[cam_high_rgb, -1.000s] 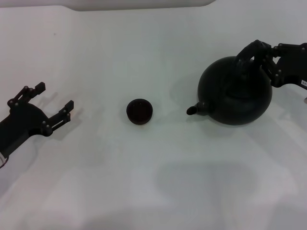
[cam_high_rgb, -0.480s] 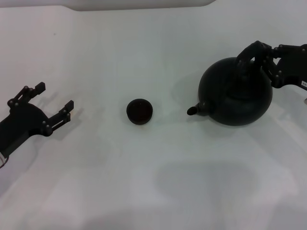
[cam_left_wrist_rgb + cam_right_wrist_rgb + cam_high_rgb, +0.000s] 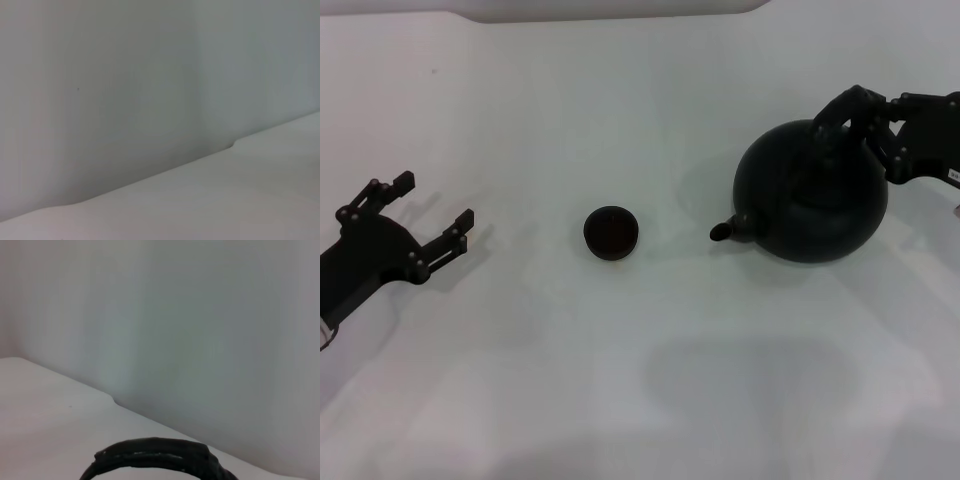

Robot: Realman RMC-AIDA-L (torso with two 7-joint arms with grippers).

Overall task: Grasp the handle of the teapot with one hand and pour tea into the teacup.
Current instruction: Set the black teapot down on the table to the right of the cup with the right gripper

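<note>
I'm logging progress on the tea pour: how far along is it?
Done: the right gripper has reached the handle of the teapot. In hand: holding that grasp; the pot sits upright on the table. Left: letting go of the handle. The left gripper is parked, open.

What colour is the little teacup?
The teacup is dark brown-black, clearest in the head view.

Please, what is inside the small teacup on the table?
In the head view the teacup shows only a dark interior; whether it holds tea cannot be told. The teapot stands apart on its right, its spout toward the cup.
</note>
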